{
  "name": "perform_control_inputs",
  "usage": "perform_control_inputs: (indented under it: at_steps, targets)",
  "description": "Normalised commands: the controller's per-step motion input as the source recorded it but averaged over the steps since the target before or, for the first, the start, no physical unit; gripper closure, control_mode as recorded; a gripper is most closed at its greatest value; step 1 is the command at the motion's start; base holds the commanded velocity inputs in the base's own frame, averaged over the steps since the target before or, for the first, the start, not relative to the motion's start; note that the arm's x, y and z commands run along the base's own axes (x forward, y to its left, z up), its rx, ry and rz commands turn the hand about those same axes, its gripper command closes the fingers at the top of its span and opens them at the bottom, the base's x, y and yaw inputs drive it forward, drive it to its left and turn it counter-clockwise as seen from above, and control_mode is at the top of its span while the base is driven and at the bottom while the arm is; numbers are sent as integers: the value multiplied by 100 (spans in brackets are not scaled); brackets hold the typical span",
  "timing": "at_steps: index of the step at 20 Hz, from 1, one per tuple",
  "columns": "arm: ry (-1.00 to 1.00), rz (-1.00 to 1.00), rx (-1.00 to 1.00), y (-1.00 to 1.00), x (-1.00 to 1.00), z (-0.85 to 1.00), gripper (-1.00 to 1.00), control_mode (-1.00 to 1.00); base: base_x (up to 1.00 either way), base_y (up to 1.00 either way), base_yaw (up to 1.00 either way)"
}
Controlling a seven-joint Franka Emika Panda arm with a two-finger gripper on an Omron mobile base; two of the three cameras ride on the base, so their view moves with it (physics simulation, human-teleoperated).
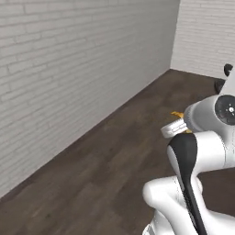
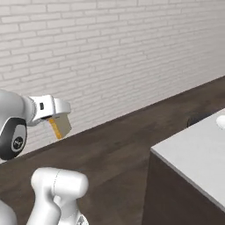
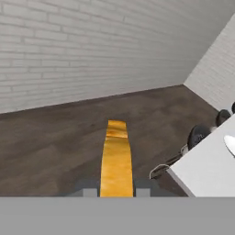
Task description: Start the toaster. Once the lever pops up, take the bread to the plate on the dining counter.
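Bread (image 3: 116, 158) front and centre in the hand view, held edge-on between the fingertips, its orange crust running straight away from the camera along the line the gripper points. So the gripper (image 2: 56, 119) is closed part-way on the slice, jaws pinching its two tan faces, and from the right base view the slice (image 2: 60, 126) hangs just below the white hand, out over dark wood floor with the brick wall behind. In the left base view only a sliver of crust (image 1: 177, 114) peeks past the wrist.

Now look right. The dining counter (image 2: 193, 149) comes in as a pale slab with a dark brown side, well apart from the hand and off to its right in both the right base view and the hand view (image 3: 204, 167). At the very right edge sits a white curve, the plate (image 3: 230, 143), seen again as a pale rim (image 2: 220, 121) on the counter top.

That is the whole story: the bread points ahead at the wall, the plate lies to its right, so I would judge the carry needs a swing or drive rightward before any lowering.
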Motion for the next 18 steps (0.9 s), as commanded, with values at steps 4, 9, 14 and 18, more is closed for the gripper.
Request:
perform_control_inputs:
  at_steps: [4, 9, 14, 18]
  targets:
    - [0, 0, 0, 0, 0, 0, 100, 100, 98, 0, -50]
    - [0, 0, 0, 0, 0, 0, 100, 100, 98, 3, -54]
    - [0, 0, 0, 0, 0, 0, 100, 100, 98, 31, -56]
    - [0, 0, 0, 0, 0, 0, 100, 100, 91, 46, -60]
